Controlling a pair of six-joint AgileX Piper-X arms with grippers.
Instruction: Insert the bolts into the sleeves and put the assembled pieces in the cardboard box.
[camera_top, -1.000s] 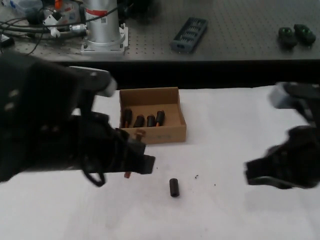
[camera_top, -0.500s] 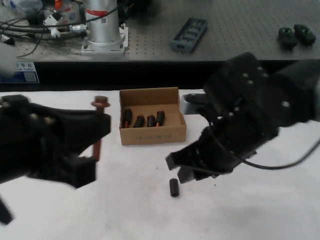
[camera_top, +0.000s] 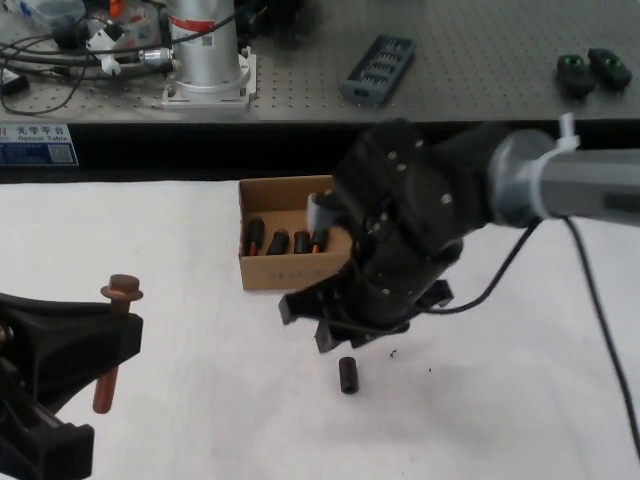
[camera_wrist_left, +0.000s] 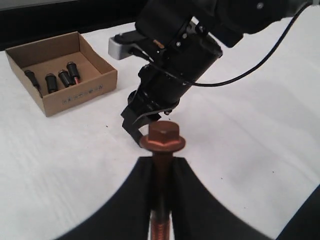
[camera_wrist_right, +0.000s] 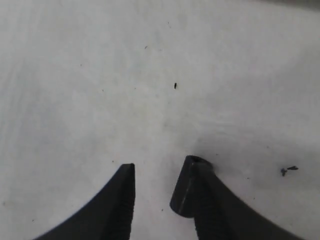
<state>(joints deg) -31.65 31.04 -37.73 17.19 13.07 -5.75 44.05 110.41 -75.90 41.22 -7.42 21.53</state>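
The step in hand is picking up the short black cylindrical sleeve (camera_top: 348, 375), which lies on the white-covered bench (camera_top: 520, 400) in front of the brown cardboard box (camera_top: 305, 270). The right hand (camera_wrist_right: 157, 175) hangs just over it, fingers parted and empty. The left hand (camera_wrist_left: 161, 167) is clamped on a copper-coloured hex-head bolt (camera_wrist_left: 161, 142), head up. Next, the right hand probably needs to lower around the sleeve and close, so the bolt can be fed in.

Bright, even light on the white cloth (camera_top: 520, 400); a soft, faint shadow beside the sleeve (camera_wrist_right: 186, 192).
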